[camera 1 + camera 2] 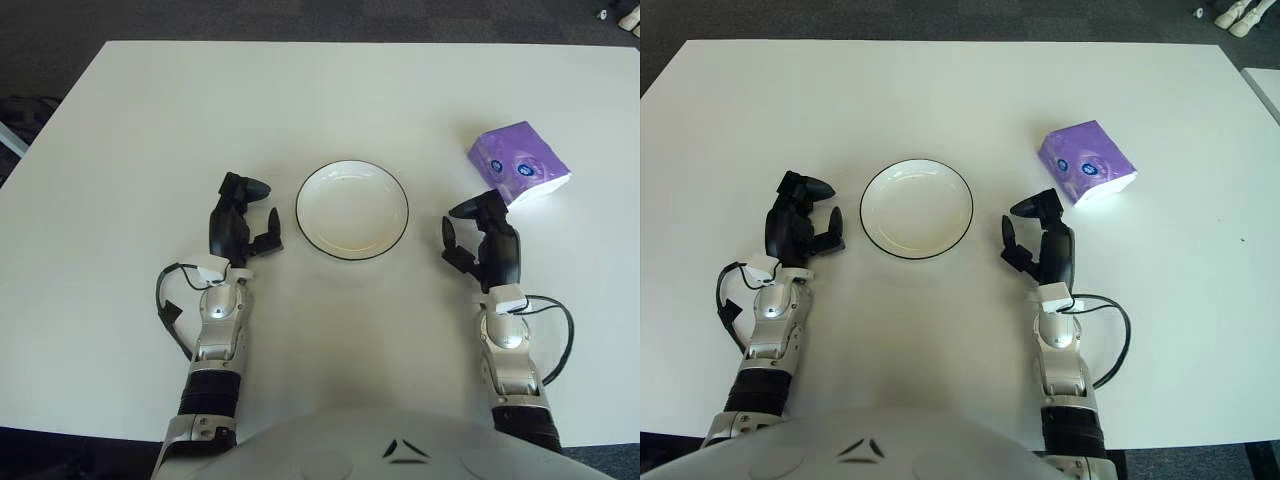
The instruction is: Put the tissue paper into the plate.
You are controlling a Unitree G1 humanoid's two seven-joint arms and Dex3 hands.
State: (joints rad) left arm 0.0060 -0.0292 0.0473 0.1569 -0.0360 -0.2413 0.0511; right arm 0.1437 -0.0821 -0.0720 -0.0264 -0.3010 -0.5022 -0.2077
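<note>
A purple tissue pack [518, 162] with a white end lies on the white table, to the right of and slightly beyond the plate. The white plate [352, 209] with a dark rim sits at the table's middle and holds nothing. My right hand [480, 238] is just near and left of the tissue pack, between it and the plate, with its fingers curled and holding nothing. My left hand [243, 222] shows left of the plate, fingers relaxed and holding nothing.
The white table [150, 130] is bordered by dark floor beyond its far and left edges. Black cables loop beside both forearms [168, 310] [560, 340]. White objects show on the floor at the far right corner [630, 18].
</note>
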